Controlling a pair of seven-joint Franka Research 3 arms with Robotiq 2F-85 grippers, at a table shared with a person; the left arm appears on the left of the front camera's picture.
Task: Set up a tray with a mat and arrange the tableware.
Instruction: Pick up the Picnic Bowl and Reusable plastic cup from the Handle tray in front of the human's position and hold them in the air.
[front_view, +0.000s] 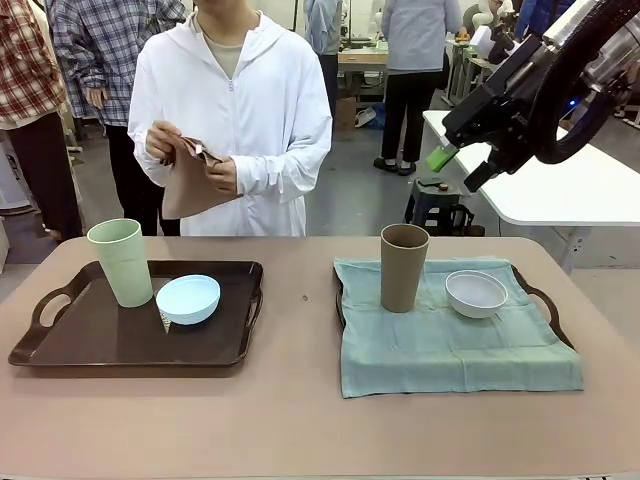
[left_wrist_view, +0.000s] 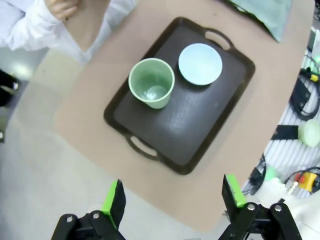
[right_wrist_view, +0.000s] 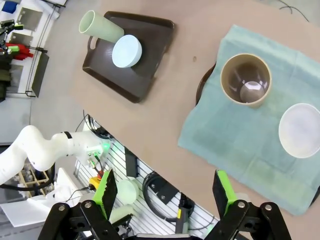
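Observation:
On the left, a dark brown tray (front_view: 90, 340) carries the pale green cup (front_view: 120, 262) and the light blue bowl (front_view: 188, 298), with no mat under them. The right tray (front_view: 545, 305) is covered by a teal mat (front_view: 450, 345) holding the brown cup (front_view: 403, 267) and the white bowl (front_view: 476, 293). My right gripper (front_view: 455, 170) hangs open high above the right tray. My left gripper (left_wrist_view: 172, 197) is open, high over the left tray (left_wrist_view: 210, 125). The person holds a folded brown mat (front_view: 190, 180) at the table's far side.
The tan table (front_view: 300, 400) has bare room between the two trays and along its front edge. A white table (front_view: 560, 185) and a stool stand behind on the right. Other people stand in the background.

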